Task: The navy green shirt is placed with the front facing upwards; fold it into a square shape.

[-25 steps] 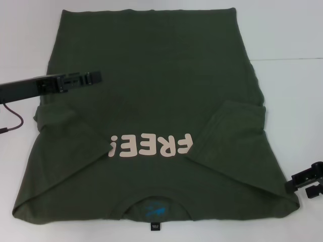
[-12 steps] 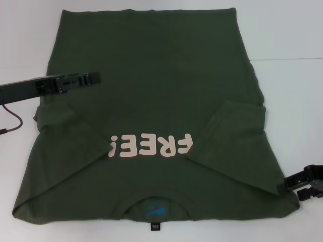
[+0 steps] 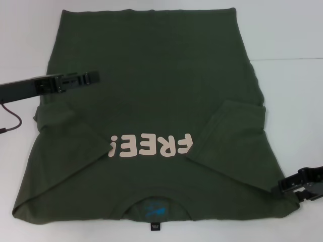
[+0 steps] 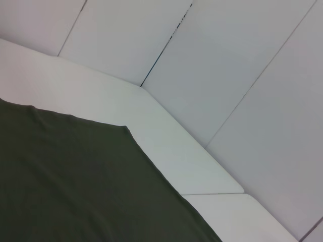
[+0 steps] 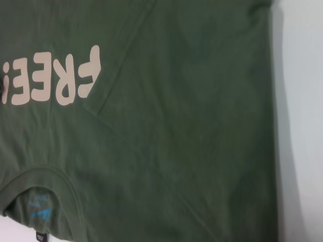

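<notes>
The navy green shirt [image 3: 151, 126] is lying flat, face up, on the white table [image 3: 287, 40], collar nearest the robot and both sleeves folded in.

The right gripper [image 3: 295, 186] is hanging at the near shoulder edge and the left gripper [image 3: 83, 79] is hovering farther off, over the side (neither grip can be made out); a pinch catching one layer risks dragging a sleeve open.

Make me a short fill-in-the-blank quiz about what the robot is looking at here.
1. The navy green shirt has pale lettering that reads ____.
2. Both sleeves are folded ____ over the chest.
3. The left gripper hovers over the shirt's ____ side.
4. The right gripper is at the shirt's edge near the ____ end.

Answers: FREE!; inward; left; collar
</notes>
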Available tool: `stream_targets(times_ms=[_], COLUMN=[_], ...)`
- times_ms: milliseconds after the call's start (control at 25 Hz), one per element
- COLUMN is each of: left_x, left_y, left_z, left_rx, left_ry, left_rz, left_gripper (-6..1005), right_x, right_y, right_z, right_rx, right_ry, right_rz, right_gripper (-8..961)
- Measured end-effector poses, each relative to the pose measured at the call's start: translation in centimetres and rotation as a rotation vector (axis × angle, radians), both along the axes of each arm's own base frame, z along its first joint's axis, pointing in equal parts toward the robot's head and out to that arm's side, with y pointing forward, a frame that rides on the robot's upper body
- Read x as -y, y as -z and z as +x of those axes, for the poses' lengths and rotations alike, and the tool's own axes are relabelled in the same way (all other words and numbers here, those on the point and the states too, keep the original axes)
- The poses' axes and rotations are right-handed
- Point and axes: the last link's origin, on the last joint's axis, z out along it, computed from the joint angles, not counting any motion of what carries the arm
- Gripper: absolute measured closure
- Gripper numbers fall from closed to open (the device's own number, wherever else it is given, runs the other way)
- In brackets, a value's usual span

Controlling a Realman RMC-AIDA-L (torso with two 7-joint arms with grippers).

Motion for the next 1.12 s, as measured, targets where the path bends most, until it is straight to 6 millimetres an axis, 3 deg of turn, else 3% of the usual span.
stream_targets(times_ms=[400, 840, 1120], left_x=[0.03, 0.12, 0.12], left_y=[0.01, 0.03, 0.07], left_z=[-0.04, -0.16, -0.17], left_rx=[0.001, 0.002, 0.002], left_ry=[-0.002, -0.005, -0.007], left_rz=[0.001, 0.001, 0.001], left_gripper=[127, 135, 139], right_x=[0.25, 0.19, 0.20], right_y=[0.67, 0.68, 0.45], right_z=[0.24, 0.52, 0.67], right_rx=[-0.004, 0.007, 0.010], right_ry=[0.010, 0.017, 0.015], right_rz=[-0.012, 0.011, 0.014], right_gripper=[243, 457, 747])
